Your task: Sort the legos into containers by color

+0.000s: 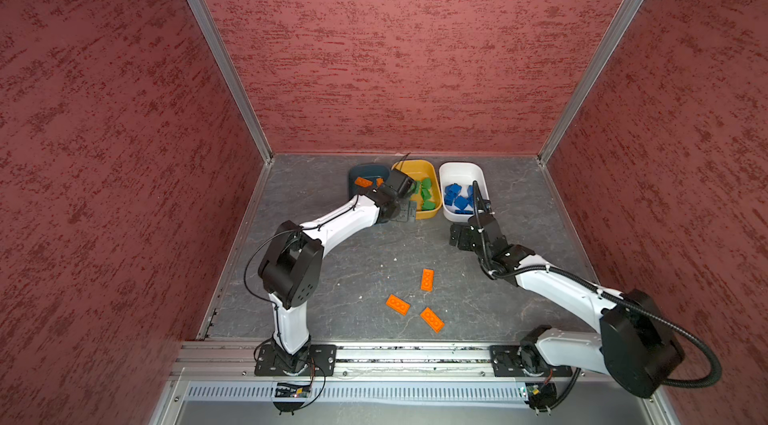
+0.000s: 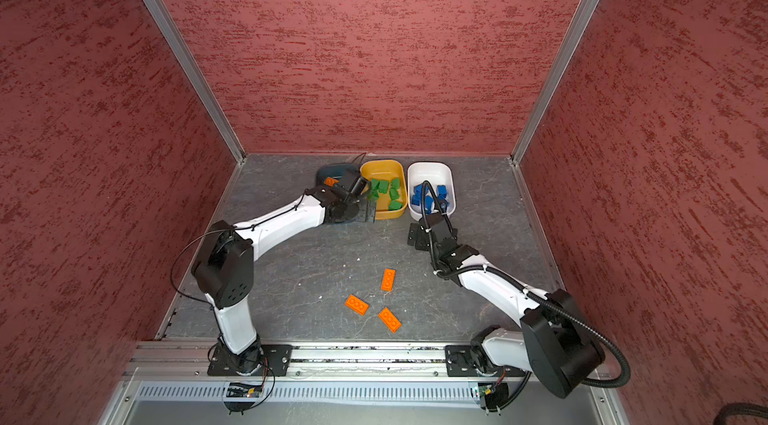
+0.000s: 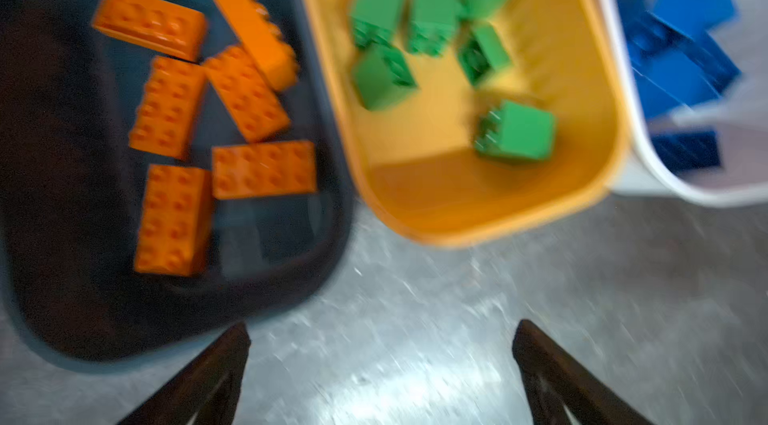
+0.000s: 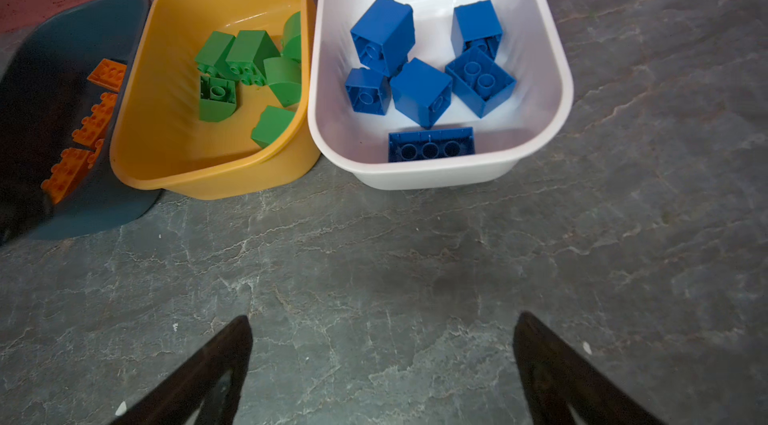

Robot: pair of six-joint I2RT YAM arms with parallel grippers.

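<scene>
red textured walls close in three sides of the cell, and the grey stone-patterned table fills the floor between them.

the left arm reaches far back towards the tubs. the right arm bends in from the other side and ends just short of them.

three tubs stand in a row along the back edge: the teal tub on the left, the yellow tub in the middle and touching it, and the white tub on the right, a narrow gap away.

the left gripper hangs over bare table just in front of the teal and yellow tubs. its jaws are spread wide with nothing between them, though its wrist view is smeared with blur. the right gripper sits in front of the white tub, jaws just as wide and empty.

now the bricks. six orange plates lie in the teal tub, some overlapping. six green blocks are tumbled in the yellow tub, and six blue blocks in the white one, several upside down.

three more orange plates are loose on the table nearer the front, well apart from the tubs: one further back, two side by side below it.
</scene>
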